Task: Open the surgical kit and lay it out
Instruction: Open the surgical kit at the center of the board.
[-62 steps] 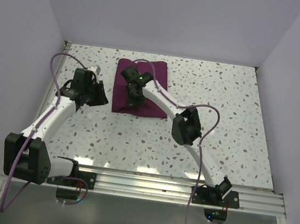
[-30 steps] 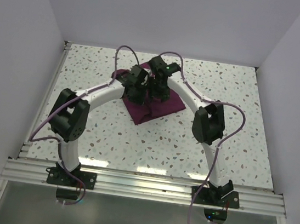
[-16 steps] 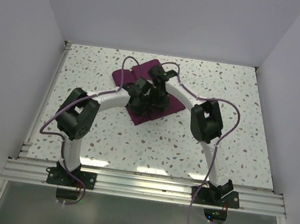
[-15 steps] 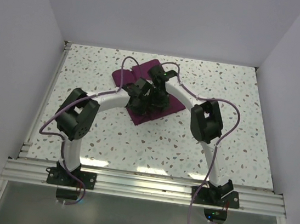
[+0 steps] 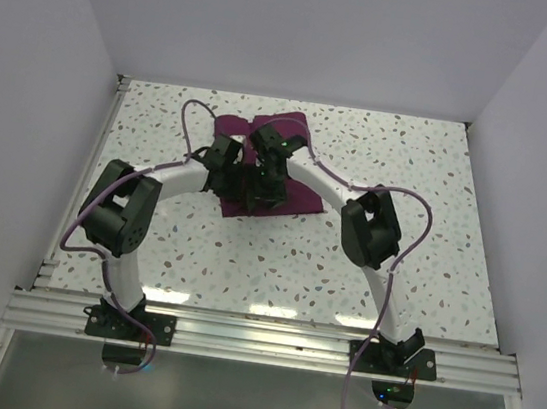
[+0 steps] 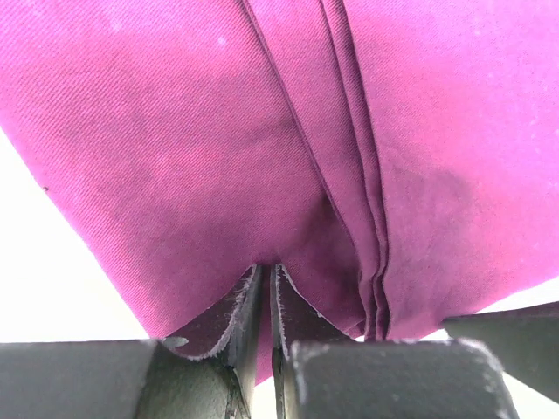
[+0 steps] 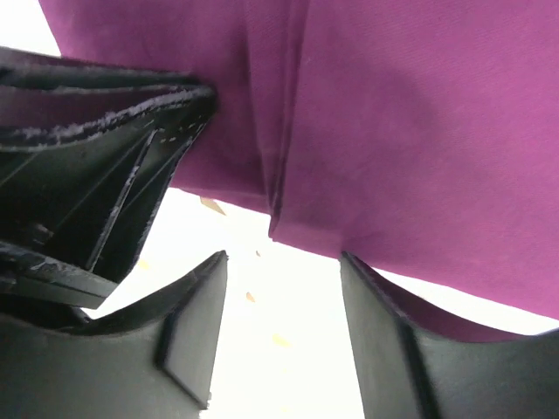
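The surgical kit point(image 5: 286, 126) is a folded dark purple cloth wrap lying at the back middle of the speckled table; its tray and instruments are hidden inside. Both grippers hang over its near edge. My left gripper point(image 5: 239, 190) point(image 6: 267, 271) has its fingers almost together, pinching a layer of the cloth point(image 6: 175, 131) by the stacked folds. My right gripper point(image 5: 265, 185) point(image 7: 284, 257) stands open just beside it, its fingertips at the edge of the cloth point(image 7: 393, 131), bare table showing between them. The left gripper's dark body point(image 7: 96, 183) fills the left of the right wrist view.
The speckled table point(image 5: 425, 204) is walled in on the left, back and right. An aluminium rail point(image 5: 266, 340) runs along the near edge by the arm bases. Purple cables loop above both arms.
Both grippers have shifted right and the wrap has turned. The left jaws have closed onto the cloth. The right jaws have opened.
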Tool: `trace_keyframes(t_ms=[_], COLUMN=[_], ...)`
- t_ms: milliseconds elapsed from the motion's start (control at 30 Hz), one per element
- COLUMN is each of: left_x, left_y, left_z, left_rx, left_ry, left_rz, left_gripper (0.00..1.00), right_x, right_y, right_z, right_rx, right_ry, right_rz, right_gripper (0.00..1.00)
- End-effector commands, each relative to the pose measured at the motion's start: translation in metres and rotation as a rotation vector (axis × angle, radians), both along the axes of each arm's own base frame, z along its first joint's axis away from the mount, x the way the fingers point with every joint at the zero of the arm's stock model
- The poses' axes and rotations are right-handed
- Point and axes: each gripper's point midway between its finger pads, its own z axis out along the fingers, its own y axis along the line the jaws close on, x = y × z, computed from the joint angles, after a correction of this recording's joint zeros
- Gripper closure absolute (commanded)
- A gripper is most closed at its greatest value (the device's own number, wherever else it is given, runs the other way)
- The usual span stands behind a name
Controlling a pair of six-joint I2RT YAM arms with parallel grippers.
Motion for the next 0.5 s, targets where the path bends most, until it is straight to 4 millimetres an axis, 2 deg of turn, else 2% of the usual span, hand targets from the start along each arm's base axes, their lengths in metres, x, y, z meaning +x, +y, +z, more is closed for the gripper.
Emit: trace_keyframes(t_ms=[0, 67, 100, 200, 233, 467], left_x=[-0.04, -0.037, -0.035, -0.037, -0.036, -0.037], left_y=[0.024, 0.023, 0.022, 0.017, 0.016, 0.014], left_z=[-0.046, -0.043, -0.042, -0.04, -0.038, -0.028], left_rx=[0.108, 0.107, 0.106, 0.081, 0.076, 0.055], left_ry=[0.167, 0.162, 0.157, 0.161, 0.158, 0.143], left_rz=[-0.003, -0.013, -0.014, -0.029, -0.03, -0.045], left_gripper=[0.87, 0.87, 0.87, 0.88, 0.88, 0.89], right_x=[-0.002, -0.002, -0.002, 0.0, -0.001, 0.012], right_y=[0.01, 0.012, 0.013, 0.024, 0.025, 0.012], right_z=[0.015, 0.008, -0.001, -0.004, -0.011, -0.029], right_rx=[0.046, 0.027, 0.013, 0.004, -0.015, -0.139], right_ry=[-0.017, -0.018, -0.008, -0.03, -0.025, -0.085], right_rz=[0.02, 0.019, 0.019, 0.031, 0.036, -0.016], right_gripper=[0.44, 0.48, 0.49, 0.52, 0.55, 0.75])
